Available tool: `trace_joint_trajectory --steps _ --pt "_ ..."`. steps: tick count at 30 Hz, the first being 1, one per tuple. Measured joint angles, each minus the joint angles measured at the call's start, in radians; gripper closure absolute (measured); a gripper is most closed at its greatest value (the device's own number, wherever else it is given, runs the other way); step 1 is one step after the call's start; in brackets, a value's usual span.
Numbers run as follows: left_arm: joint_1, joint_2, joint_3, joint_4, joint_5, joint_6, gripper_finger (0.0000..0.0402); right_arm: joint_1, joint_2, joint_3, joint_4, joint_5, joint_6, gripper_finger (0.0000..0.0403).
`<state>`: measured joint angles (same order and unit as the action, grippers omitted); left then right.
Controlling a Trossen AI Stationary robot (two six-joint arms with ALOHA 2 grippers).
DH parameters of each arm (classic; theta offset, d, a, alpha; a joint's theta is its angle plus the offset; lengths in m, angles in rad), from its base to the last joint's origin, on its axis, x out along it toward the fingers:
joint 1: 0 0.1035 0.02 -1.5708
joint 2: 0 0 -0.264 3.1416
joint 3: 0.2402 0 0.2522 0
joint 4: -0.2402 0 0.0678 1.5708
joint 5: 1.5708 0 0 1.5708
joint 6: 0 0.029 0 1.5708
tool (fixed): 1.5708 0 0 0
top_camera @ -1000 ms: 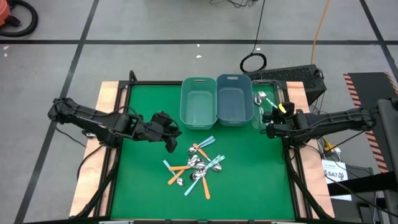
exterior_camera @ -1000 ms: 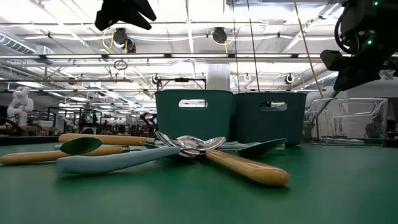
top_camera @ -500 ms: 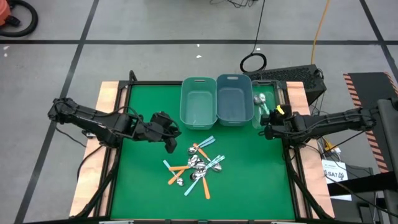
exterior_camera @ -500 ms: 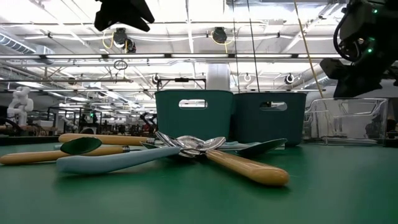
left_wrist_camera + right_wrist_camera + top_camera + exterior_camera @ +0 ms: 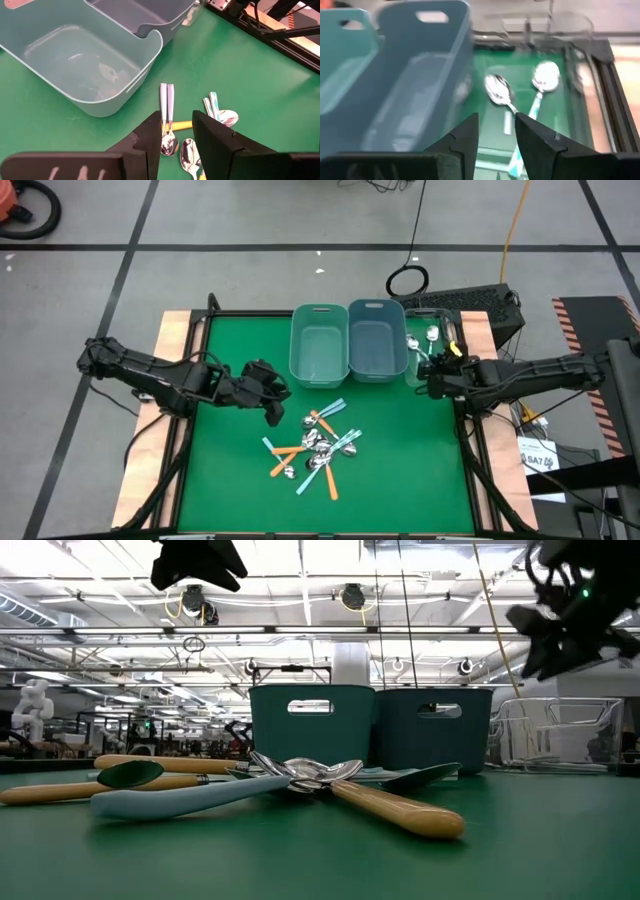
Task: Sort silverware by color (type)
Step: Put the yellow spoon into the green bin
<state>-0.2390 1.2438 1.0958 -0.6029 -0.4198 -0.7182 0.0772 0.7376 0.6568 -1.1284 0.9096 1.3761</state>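
Spoons lie heaped near the middle of the mat, orange, blue and teal handles crossed and bowls overlapping; two more teal-handled spoons rest in the clear bin at far right, beside the two teal bins, which look empty. Right gripper hangs over the clear bin's near end, fingers apart with nothing between them. Left gripper hovers just left of the heap, fingers apart and empty, pointed at two blue-handled spoons lying side by side. Judgement: sorting is barely begun, with most of the heap unsorted. Risks: the paired blue handles touch, so a pinch there may lift both or flick one aside; overlapping bowls in the heap may drag a wrong colour along; thin handles lie flat on the mat and may slip from a shallow grip. The right arm swinging toward the heap could clip the teal bin's wall.
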Motion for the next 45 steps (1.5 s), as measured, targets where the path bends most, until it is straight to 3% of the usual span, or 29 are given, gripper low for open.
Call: trace_joint_trajectory --steps 12,21,25,30,35,45 --pt "-0.014 0.133 0.001 -0.021 0.033 -0.135 0.0286 0.003 0.002 0.169 0.175 -0.174 -0.263 0.0277" --pt "-0.060 0.255 0.002 -0.002 0.251 -0.182 0.0286 0.003 0.003 0.170 0.366 -0.382 -0.358 0.0277" --pt "-0.088 0.278 0.002 0.005 0.301 -0.144 0.0274 0.003 0.003 0.170 0.376 -0.475 -0.424 0.0277" --pt "-0.124 0.311 0.002 0.050 0.348 -0.017 0.0223 0.003 0.002 0.170 0.368 -0.606 -0.508 0.0277" --pt "-0.165 0.363 0.002 0.074 0.287 0.128 0.0183 0.003 0.002 0.170 0.360 -0.657 -0.564 0.0277" --pt "-0.176 0.500 0.002 0.077 0.282 0.143 0.0176 0.003 0.001 0.170 0.361 -0.758 -0.694 0.0277"
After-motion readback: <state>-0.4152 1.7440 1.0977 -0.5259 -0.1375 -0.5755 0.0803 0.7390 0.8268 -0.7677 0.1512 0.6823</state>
